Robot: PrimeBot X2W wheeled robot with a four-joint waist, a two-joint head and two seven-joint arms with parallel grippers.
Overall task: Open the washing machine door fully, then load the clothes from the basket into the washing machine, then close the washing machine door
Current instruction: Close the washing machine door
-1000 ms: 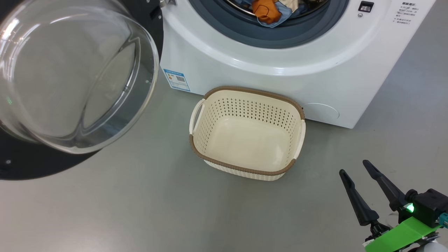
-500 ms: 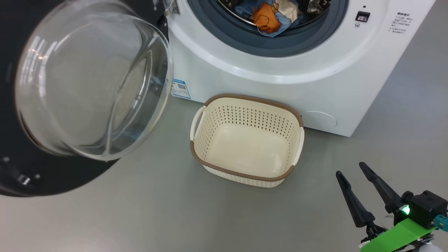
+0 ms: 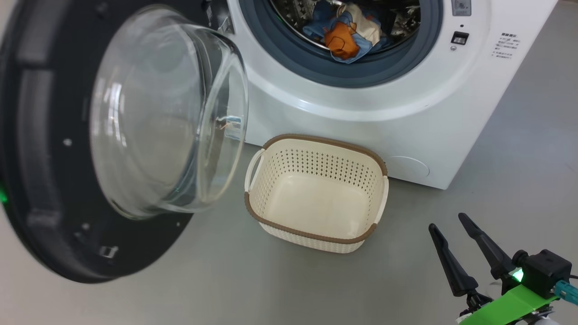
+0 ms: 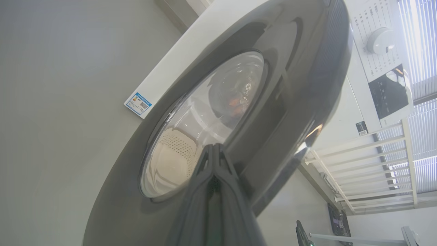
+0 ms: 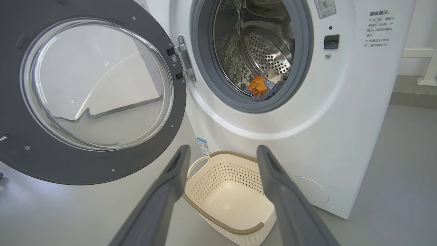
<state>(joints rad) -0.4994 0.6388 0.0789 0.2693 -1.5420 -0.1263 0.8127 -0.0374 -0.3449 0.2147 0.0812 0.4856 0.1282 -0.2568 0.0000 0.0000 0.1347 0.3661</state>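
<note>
Washer door (image 3: 167, 122) stood swung wide at left, w/ left claw (image 4: 213, 150) pinched closed, tips at its outer face. Clothes (image 3: 345, 34) lay in washer (image 3: 361, 131) drum. Basket (image 3: 316, 232) sat on floor just in front. Right claw (image 3: 447, 222) hung lower right, fingers spread, holding nothing.

A smooth, pale grey floor (image 3: 135, 298) spreads across the lower half of the head view, matte with soft patches of reflected light. In the right wrist view this floor runs up the right side to a darker grey skirting strip (image 5: 409, 97), with a white wall (image 5: 421, 20) above it and part of a white frame (image 5: 425, 65) at the right edge. In the lower right of the left wrist view, a white slatted railing (image 4: 368, 150) stands next to bright window blinds (image 4: 421, 44) at the right edge. A dark narrow object (image 4: 336, 222) below the railing is too unclear to identify.
</note>
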